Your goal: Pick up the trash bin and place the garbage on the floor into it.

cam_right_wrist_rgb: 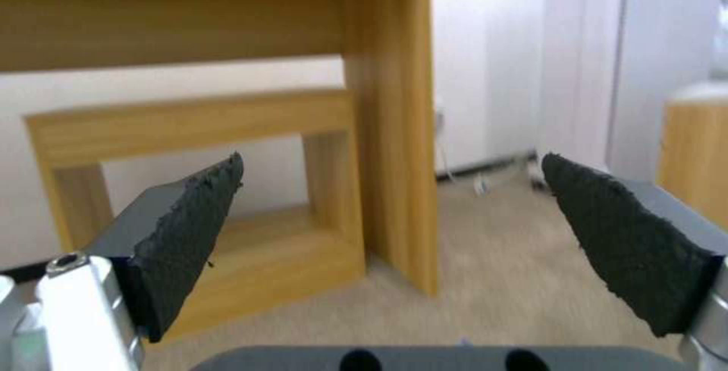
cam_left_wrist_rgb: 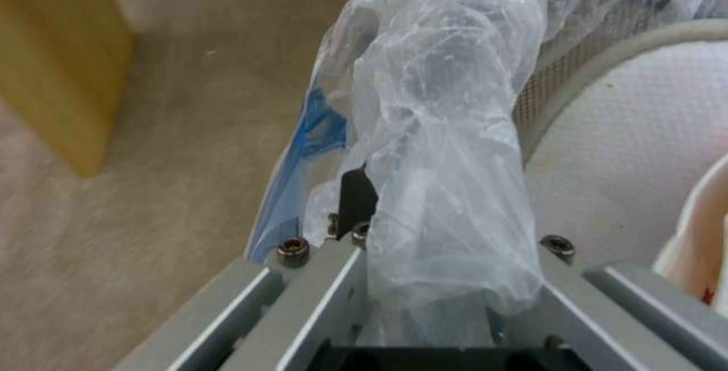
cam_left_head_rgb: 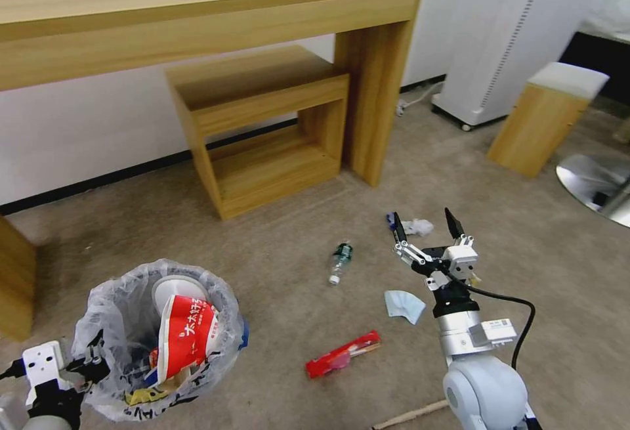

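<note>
Already clamped on the rim of the bag-lined round light grey trash bin (cam_left_head_rgb: 157, 341), the left end effector (cam_left_head_rgb: 88, 359) may slip on crinkly plastic. Spread wide and empty, the right end effector (cam_left_head_rgb: 426, 226) hangs above the beige carpet floor (cam_left_head_rgb: 275, 266), so a slightly misjudged descent could nudge the small clear plastic bottle (cam_left_head_rgb: 339, 260) rolling.

The head camera looks down on the floor (cam_left_head_rgb: 275, 266) and desk (cam_left_head_rgb: 197, 16). The left wrist camera sits right against the bin (cam_left_wrist_rgb: 447, 149) bag. The right wrist camera faces level toward the desk (cam_right_wrist_rgb: 387, 132), which the head view shares.
</note>
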Controlling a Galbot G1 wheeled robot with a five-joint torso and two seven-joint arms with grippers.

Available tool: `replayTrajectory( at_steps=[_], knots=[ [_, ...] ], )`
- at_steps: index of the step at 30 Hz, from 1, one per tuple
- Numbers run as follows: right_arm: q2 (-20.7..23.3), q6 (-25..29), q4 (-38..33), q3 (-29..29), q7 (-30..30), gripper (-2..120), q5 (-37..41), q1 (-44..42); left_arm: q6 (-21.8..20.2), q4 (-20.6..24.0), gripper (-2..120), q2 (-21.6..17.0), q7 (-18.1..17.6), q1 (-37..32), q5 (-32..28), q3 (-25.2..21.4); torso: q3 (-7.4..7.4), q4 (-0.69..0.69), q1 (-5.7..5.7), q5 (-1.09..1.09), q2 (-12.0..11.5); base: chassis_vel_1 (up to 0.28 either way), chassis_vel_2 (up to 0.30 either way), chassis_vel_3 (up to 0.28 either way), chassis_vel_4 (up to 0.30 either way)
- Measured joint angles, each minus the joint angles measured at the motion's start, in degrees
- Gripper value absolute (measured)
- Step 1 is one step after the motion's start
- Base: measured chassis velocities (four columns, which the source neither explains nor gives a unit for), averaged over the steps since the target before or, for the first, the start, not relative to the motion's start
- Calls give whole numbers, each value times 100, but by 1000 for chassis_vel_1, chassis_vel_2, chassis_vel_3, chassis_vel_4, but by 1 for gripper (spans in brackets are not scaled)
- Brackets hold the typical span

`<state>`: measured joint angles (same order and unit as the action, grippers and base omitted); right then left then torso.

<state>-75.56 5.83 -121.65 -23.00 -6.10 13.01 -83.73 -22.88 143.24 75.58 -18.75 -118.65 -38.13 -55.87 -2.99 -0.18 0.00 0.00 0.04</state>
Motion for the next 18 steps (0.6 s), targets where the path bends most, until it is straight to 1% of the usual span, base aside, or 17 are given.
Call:
replayTrajectory(
  at_steps=[2, 4, 6, 7, 8, 10, 11, 12, 14, 15, 16, 18],
  knots=[
    [145, -120, 179, 101, -80, 100, 95, 182, 0, 0, 1, -11, 4, -2, -2, 3, 0, 0, 0, 0, 0, -65, -51, -64, -62],
    [191, -157, 247, 132, -84, 100, 151, 262, 0, 0, 1, -20, 4, -2, -9, 3, 0, 2, 0, 0, 0, 0, 0, 0, 0],
    [304, -434, 363, 255, -180, 100, 555, 477, 0, 0, 1, -46, -4, -4, -27, -2, 0, 6, 0, 0, 0, 0, 0, 0, 0],
    [334, -590, 382, 303, -284, 100, 742, 551, 0, 0, 1, -51, -14, -9, -28, -9, 0, 6, 0, 0, 0, 0, 0, 0, 0],
    [334, -590, 382, 303, -284, 100, 742, 551, 0, 0, 1, -51, -14, -9, -28, -9, 0, 6, 0, 0, 0, 0, 0, 0, 0],
    [476, -1635, 347, 646, -1045, 100, 1843, 813, 1, 0, 1, -89, -24, -22, -64, -42, 0, 4, 0, 2, 0, 0, 0, 0, 0],
    [545, -2058, 294, 779, -1421, 100, 2386, 928, 1, 0, 1, -108, -21, -26, -94, -62, 0, 3, 0, 1, 0, 0, 0, 0, 0],
    [545, -2058, 294, 779, -1421, 100, 2386, 928, 1, 0, 1, -108, -21, -26, -94, -62, 0, 3, 0, 1, 0, 0, 0, 0, 0],
    [732, -3198, 190, 1065, -2452, 100, 3764, 1253, -22, 0, 1, -141, -24, -38, -148, -115, 0, 5, 0, -1, 0, 0, 0, 0, 0],
    [732, -3198, 190, 1065, -2452, 100, 3764, 1253, -22, 0, 1, -141, -24, -38, -148, -115, 0, 5, 0, -1, 0, 0, 0, 0, 0],
    [803, -3807, 195, 1237, -3282, 100, 4657, 1466, -56, 0, 1, -144, -32, -55, -156, -120, 0, 4, 0, -1, 0, 0, 0, 0, 0],
    [777, -4259, 363, 1466, -4118, 100, 5681, 1724, -76, 0, 1, -128, -24, -62, -139, -95, -1, 4, 0, -1, 0, 0, 0, 0, 0]
  ],
)
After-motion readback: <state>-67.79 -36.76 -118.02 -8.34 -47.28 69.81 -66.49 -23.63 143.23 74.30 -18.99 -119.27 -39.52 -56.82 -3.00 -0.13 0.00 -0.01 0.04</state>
